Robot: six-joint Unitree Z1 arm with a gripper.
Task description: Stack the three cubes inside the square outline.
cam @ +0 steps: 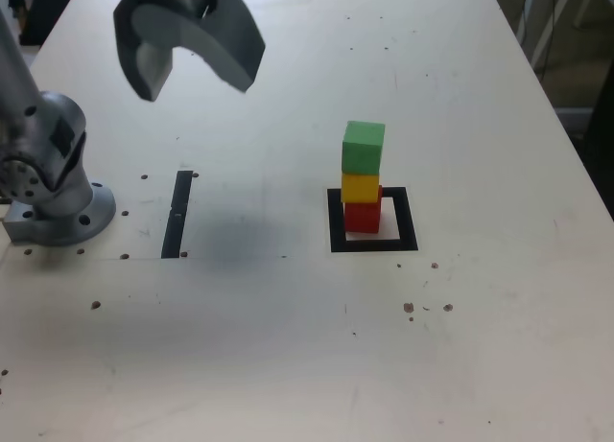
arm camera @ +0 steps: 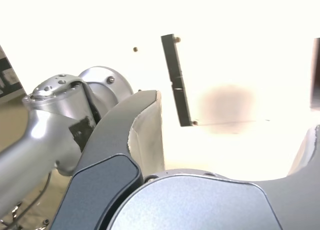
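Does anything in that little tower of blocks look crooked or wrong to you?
Slightly, yes: the red block sticks out past the yellow one on the exterior view's right, so the stack isn't flush. The green block sits on top, and nothing looks toppled.

Three cubes form one stack on the table: top cube on middle cube, middle cube on bottom cube. The stack stands within the square outline, apparently toward the exterior view's left. Further left: strip, then arm base.
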